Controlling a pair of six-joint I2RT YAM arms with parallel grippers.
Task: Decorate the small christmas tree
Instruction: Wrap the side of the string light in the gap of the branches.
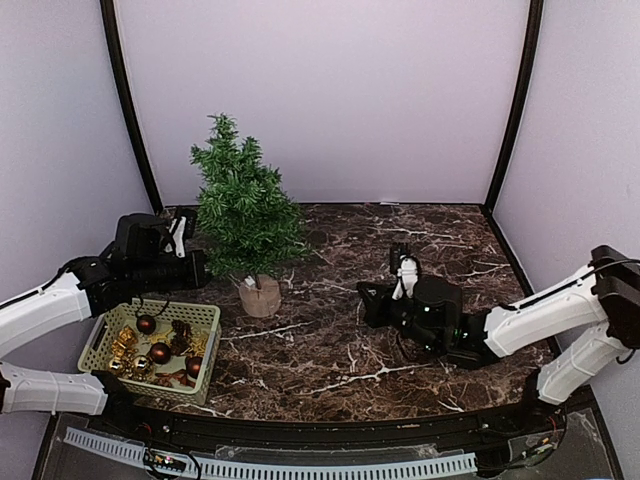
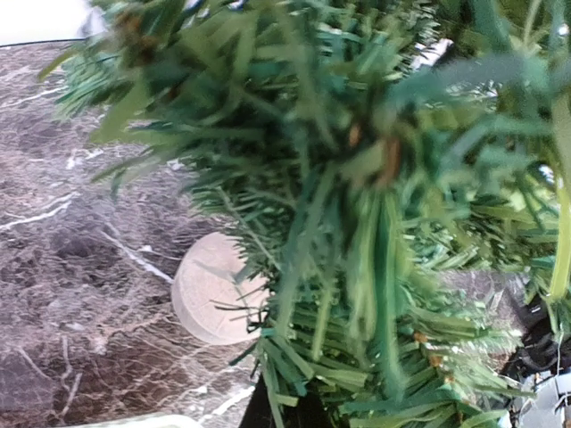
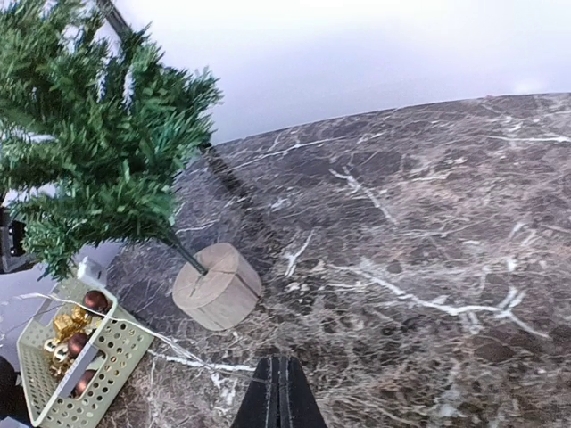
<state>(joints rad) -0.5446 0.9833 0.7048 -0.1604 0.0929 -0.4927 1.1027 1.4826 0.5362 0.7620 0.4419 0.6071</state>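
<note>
Tree [image 1: 245,210] stands near the worktop's [image 1: 330,360] back-left, prob. tippy on its small round base [image 1: 260,297]. Left pincer [image 1: 200,266] is pressed together deep in the low branches (can't tell if it pinches anything), so a snagged pull-back could topple the tree toward the basket [image 1: 170,306] at the front-left corner. Right pincer [image 3: 278,366], pressed together & empty mid-worktop, looks too far off to steady it.

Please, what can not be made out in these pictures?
- Left gripper: left wrist view, blurred needles of the small christmas tree hide whether it holds anything.
- Basket: right wrist view, cut by the lower edge.
- Its top: right wrist view, cut by the upper edge.
</note>
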